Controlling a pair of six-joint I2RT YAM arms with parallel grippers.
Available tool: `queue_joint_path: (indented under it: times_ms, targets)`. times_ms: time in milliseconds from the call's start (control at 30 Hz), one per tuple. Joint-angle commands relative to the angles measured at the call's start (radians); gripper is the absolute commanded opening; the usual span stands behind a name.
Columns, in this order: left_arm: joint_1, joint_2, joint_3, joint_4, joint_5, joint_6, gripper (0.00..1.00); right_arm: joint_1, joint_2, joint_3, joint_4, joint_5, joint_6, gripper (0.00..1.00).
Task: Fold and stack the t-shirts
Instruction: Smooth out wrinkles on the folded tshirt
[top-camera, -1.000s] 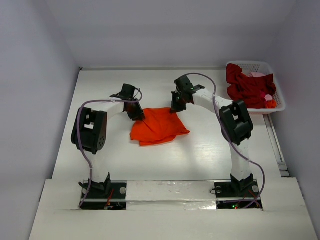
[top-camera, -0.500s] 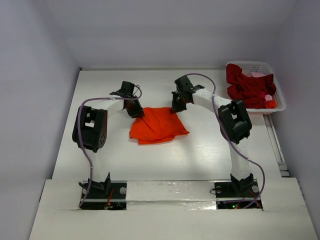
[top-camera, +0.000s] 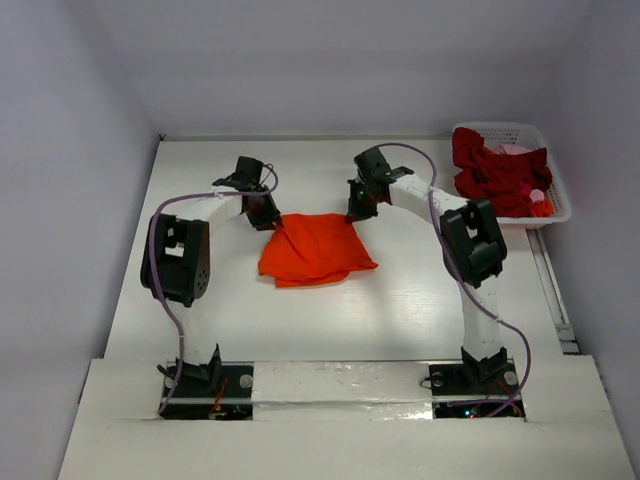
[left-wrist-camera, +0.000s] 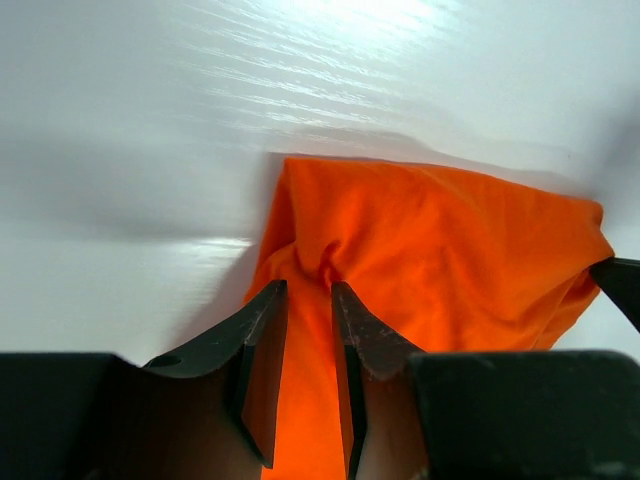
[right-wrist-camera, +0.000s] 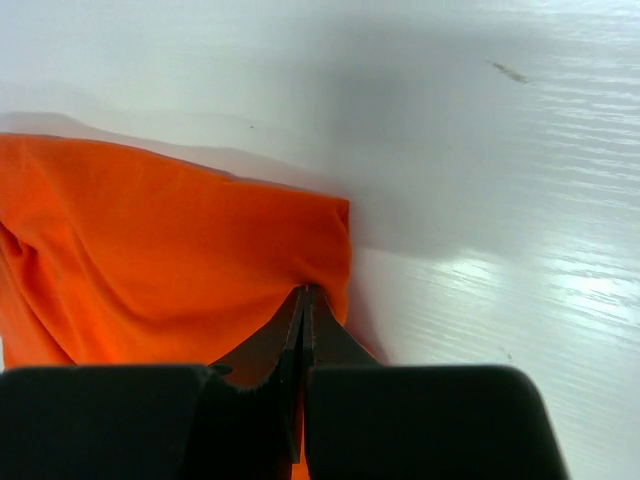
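Note:
A bright orange t-shirt (top-camera: 315, 250) lies partly folded in the middle of the table. My left gripper (top-camera: 265, 212) is at its far left corner. In the left wrist view the left gripper (left-wrist-camera: 308, 288) stands narrowly parted over the orange t-shirt (left-wrist-camera: 440, 260), not pinching it. My right gripper (top-camera: 358, 210) is at the far right corner. The right wrist view shows the right gripper (right-wrist-camera: 305, 290) shut tight on the edge of the orange t-shirt (right-wrist-camera: 170, 250). Dark red t-shirts (top-camera: 490, 175) and a pinkish one (top-camera: 515, 150) are heaped in the basket.
A white lattice basket (top-camera: 500, 128) stands at the far right corner of the table. White walls enclose the table on the left, far and right sides. Both arm bases are at the near edge.
My left gripper has moved left and away. The right gripper has shifted slightly right, still holding its corner. More of the shirt's far edge shows.

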Motion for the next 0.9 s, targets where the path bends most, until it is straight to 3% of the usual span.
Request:
queue_joint_path:
  times_ms: [0, 267, 367, 433, 867]
  targets:
    - [0.038, -0.114, 0.042, -0.046, -0.032, 0.031, 0.22, -0.016, -0.095, 0.033, -0.003, 0.022, -0.029, 0.0]
    - [0.038, -0.215, 0.025, -0.086, 0.002, 0.034, 0.21, -0.005, -0.21, -0.053, 0.003, -0.011, -0.049, 0.0]
    - [0.038, -0.228, -0.012, -0.089, 0.045, 0.048, 0.17, 0.013, -0.228, -0.074, -0.005, -0.035, -0.062, 0.0]
    - [0.038, -0.237, -0.059, -0.08, 0.059, 0.057, 0.08, 0.024, -0.237, -0.102, -0.007, -0.038, -0.062, 0.0]
    - [0.01, -0.251, -0.207, -0.035, 0.071, 0.082, 0.0, 0.144, -0.273, -0.205, 0.024, -0.015, -0.028, 0.0]
